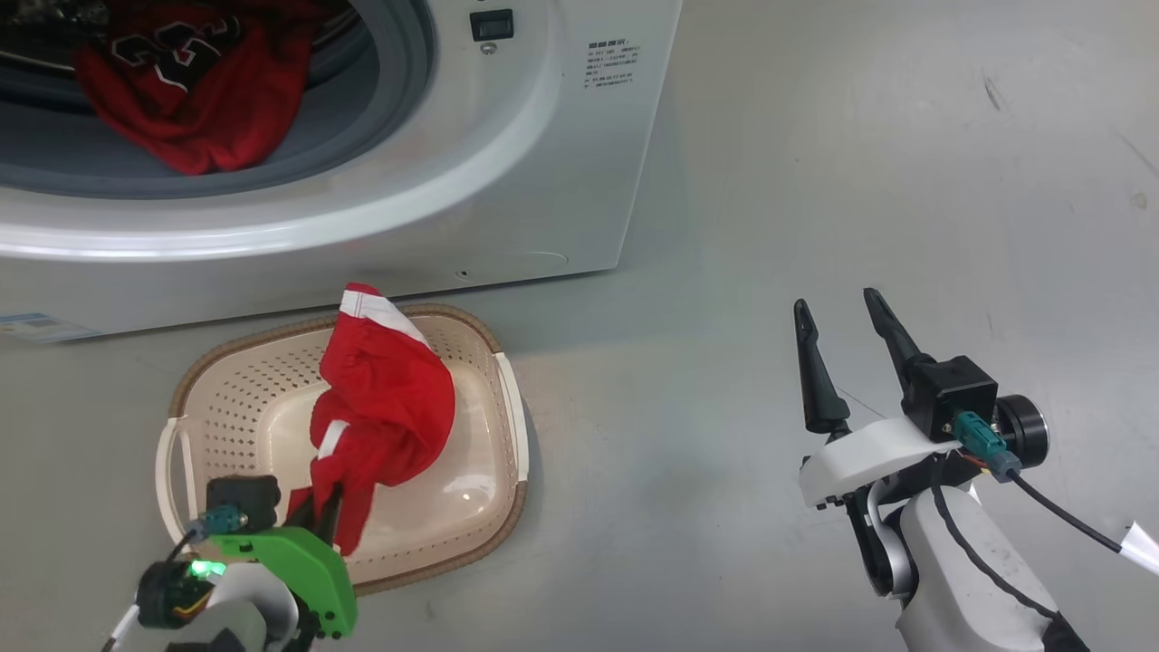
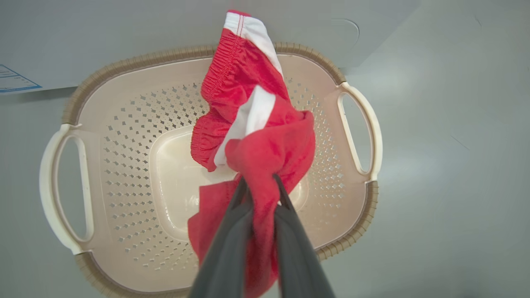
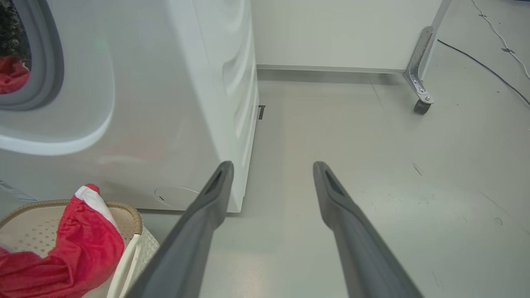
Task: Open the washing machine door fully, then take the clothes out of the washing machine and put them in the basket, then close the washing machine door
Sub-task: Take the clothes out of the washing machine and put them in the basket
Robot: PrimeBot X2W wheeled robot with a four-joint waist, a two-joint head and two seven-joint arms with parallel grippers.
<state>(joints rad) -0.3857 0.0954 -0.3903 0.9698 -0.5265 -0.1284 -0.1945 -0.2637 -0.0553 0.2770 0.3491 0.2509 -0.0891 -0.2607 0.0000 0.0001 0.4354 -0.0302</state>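
The left end effector point(image 2: 258, 182) is clamped on a fold of the red garment point(image 2: 256, 136), directly above the middle of the basket point(image 2: 124, 66). Most of the cloth sits within the basket's walls. Its white-banded end, though, reaches over the basket's far rim, the side facing the washing machine point(image 1: 543, 181) (whether that end rests on the rim or only pokes above it, I cannot tell).

The step in hand looks to be the release into the basket. To do it well, I would first draw the grip a little toward the basket's near rim, so the banded end slides off the far rim and drops inside. Then lower toward the basket's bottom before parting the fingers. Open wide and lift straight up, since thin, slippery cloth can cling between long fingers and be dragged back out. The basket looks light, so any sideways tug may scoot it across the floor point(image 1: 815, 136).

The right end effector point(image 1: 833, 303) hovers well off to the basket's right, fingers spread, holding nothing. It is best kept there. Beyond the basket's far rim, another red jersey point(image 1: 199, 109) lies in the drum opening, so more remains to fetch.
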